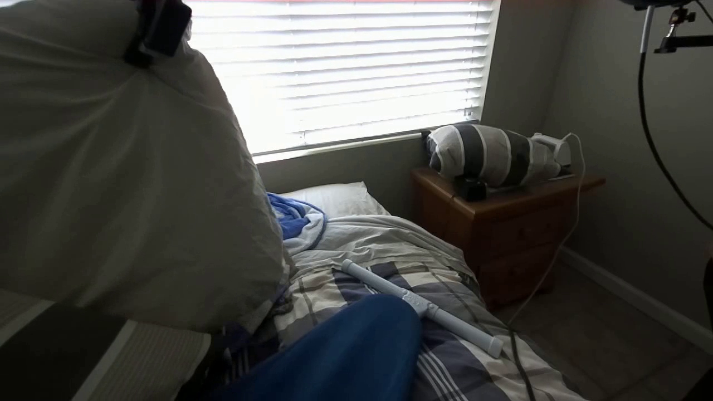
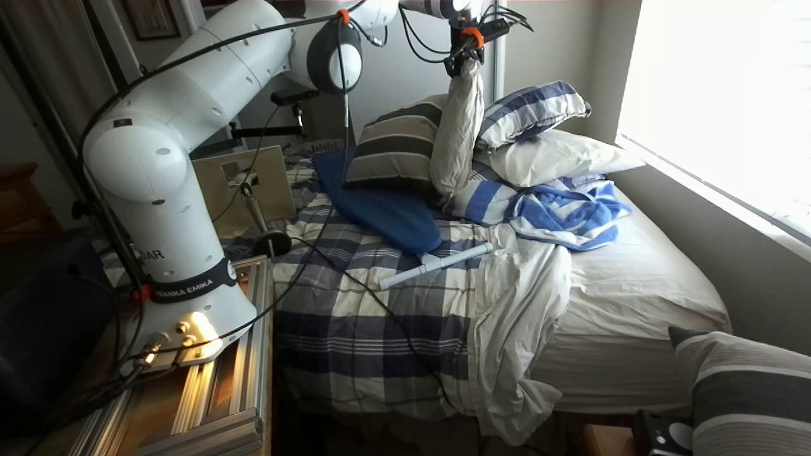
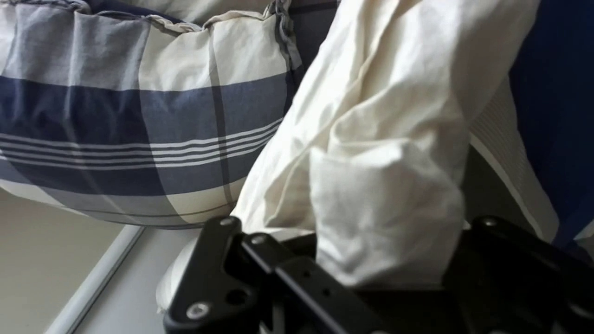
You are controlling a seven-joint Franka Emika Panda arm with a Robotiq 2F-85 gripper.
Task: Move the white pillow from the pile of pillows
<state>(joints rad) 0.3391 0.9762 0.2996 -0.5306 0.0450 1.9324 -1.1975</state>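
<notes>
The white pillow hangs upright from my gripper in an exterior view (image 2: 457, 130). It fills the left side of an exterior view (image 1: 128, 184). My gripper (image 2: 466, 63) is shut on the pillow's top edge; it also shows dark at the top in an exterior view (image 1: 159, 33). In the wrist view the white cloth (image 3: 399, 102) bunches up between the fingers (image 3: 362, 236), whose tips are hidden. A dark-striped pillow (image 2: 393, 152) stands beside the held one. A plaid pillow (image 2: 532, 114) lies on another white pillow (image 2: 557, 155); the plaid one also shows in the wrist view (image 3: 185, 120).
A blue and white towel (image 2: 570, 212) lies on the bed near the pillows. A blue board (image 2: 393, 215) with a pale T-shaped tube (image 2: 437, 265) lies on the plaid cover. A nightstand (image 1: 512, 223) bears a striped pillow (image 1: 490, 156). A cable crosses the bed.
</notes>
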